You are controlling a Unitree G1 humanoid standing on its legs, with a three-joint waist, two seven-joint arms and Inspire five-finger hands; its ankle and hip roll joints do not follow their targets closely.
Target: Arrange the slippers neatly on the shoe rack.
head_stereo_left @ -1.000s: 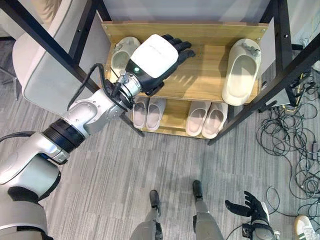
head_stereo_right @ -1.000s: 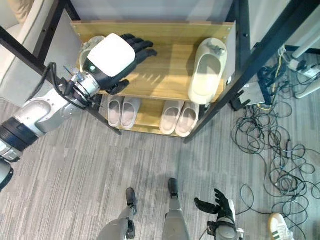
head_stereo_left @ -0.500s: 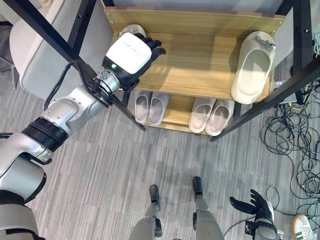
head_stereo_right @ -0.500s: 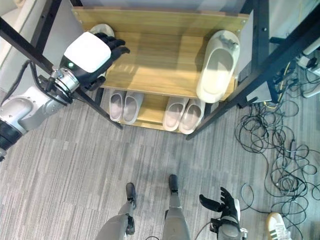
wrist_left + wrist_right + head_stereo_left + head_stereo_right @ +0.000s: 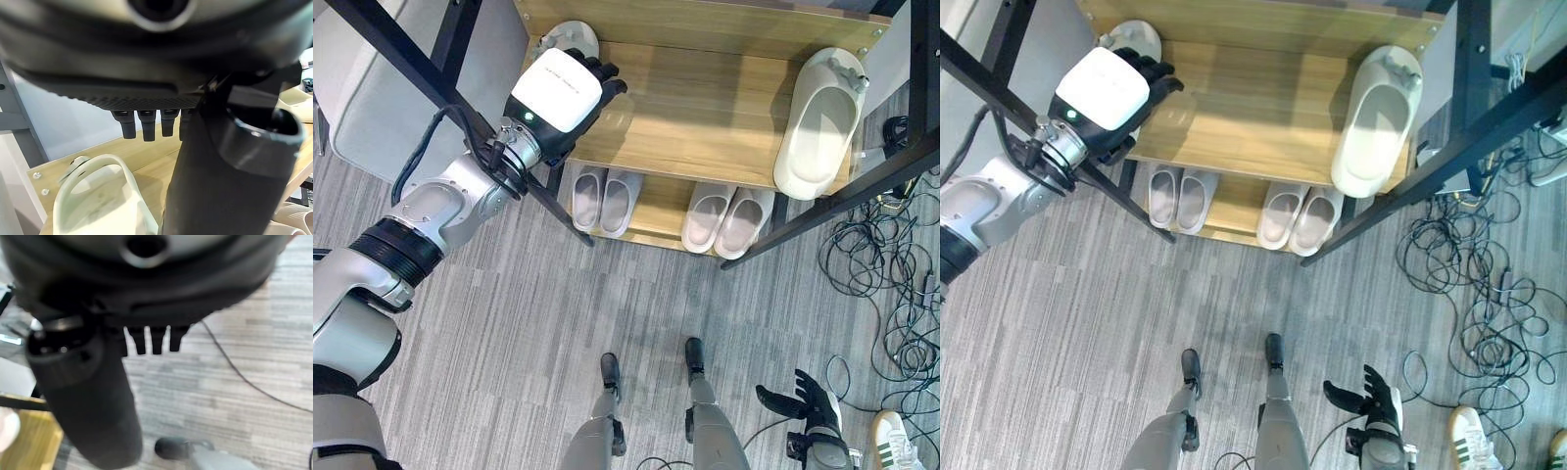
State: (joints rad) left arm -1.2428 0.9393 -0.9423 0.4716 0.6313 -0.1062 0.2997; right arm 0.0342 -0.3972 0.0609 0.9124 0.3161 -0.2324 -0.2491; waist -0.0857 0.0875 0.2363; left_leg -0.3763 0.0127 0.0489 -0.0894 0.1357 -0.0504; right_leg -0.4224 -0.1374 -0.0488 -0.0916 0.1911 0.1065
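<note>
I have the left robot hand (image 5: 558, 93), fingers straight, above the upper-left slipper (image 5: 558, 39); next I must grasp it.

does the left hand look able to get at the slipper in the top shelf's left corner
Probably yes. The left hand hangs open right above the slipper at the shelf's left end, fingers straight, with nothing seen between them.

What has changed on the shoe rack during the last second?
The left hand, fingers open, moved leftward across the top shelf to hover over the left slipper. It grasped nothing. The right slipper, the lower pairs and the low right hand stayed put.
</note>
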